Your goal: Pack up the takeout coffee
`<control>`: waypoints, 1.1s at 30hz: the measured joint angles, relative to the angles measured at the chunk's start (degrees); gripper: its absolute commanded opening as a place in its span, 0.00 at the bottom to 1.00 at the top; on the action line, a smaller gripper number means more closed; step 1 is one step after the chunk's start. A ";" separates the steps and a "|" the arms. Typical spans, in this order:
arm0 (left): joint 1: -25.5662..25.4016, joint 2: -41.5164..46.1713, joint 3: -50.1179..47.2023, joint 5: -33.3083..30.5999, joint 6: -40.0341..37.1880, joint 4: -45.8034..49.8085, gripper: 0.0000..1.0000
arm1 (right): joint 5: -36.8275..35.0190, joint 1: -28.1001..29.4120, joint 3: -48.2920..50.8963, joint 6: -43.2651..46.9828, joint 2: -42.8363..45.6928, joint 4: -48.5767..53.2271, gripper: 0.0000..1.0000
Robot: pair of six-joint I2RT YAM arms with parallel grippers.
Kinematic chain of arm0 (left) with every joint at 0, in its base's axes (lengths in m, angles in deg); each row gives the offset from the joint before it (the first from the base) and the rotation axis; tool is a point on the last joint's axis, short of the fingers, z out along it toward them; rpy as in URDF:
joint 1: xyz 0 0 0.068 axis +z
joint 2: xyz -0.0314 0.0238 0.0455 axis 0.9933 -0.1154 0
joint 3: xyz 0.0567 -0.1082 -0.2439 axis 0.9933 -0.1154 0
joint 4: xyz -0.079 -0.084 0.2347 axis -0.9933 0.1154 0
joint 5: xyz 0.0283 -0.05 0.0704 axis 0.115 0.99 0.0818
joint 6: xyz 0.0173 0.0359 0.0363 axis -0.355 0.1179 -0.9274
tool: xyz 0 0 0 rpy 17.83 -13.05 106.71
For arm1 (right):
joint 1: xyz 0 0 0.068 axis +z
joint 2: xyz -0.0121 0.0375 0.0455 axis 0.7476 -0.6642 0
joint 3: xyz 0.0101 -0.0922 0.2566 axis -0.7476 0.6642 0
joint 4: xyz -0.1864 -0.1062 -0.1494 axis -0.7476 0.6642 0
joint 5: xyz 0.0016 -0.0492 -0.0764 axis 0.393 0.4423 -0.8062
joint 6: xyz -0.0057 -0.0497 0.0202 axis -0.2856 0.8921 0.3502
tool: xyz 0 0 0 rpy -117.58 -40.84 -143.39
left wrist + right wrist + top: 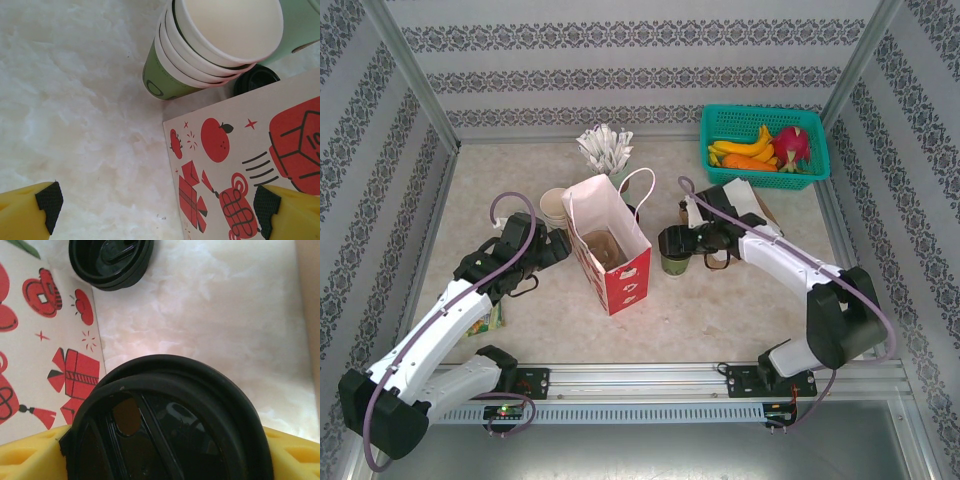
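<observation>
The takeout coffee (675,262), a small cup with a green lower band and a black lid (170,425), stands on the table just right of the red-and-white paper bag (620,275). My right gripper (672,245) reaches in from the right. Its yellow fingers (35,455) are on both sides of the cup under the lid, and the right gripper (167,450) is opening. My left gripper (552,245) is at the bag's left wall. The left gripper (157,205) is open wide with nothing between its pads (50,200), and one finger lies over the printed bag wall (240,165).
A stack of cream paper cups (210,55) stands behind the bag's left side. Spare black lids (111,260) lie behind the bag. At the back are a mint cup of wrapped sticks (605,150) and a teal basket of fruit (765,120). A small packet (485,320) lies near the left arm.
</observation>
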 measured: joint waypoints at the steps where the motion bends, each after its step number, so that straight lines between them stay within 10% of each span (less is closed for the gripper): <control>1: 0.00 0.00 0.00 0.02 -0.15 0.00 0.99 | -0.24 0.09 0.63 0.04 0.48 -0.42 0.83; 10: -0.02 0.07 0.00 0.04 -0.79 -0.17 1.00 | -2.99 0.07 3.45 1.07 3.58 -0.63 0.98; 33: 0.00 1.07 0.00 0.00 -0.81 -0.17 1.00 | -9.51 2.62 -15.06 -1.77 -5.09 22.40 0.98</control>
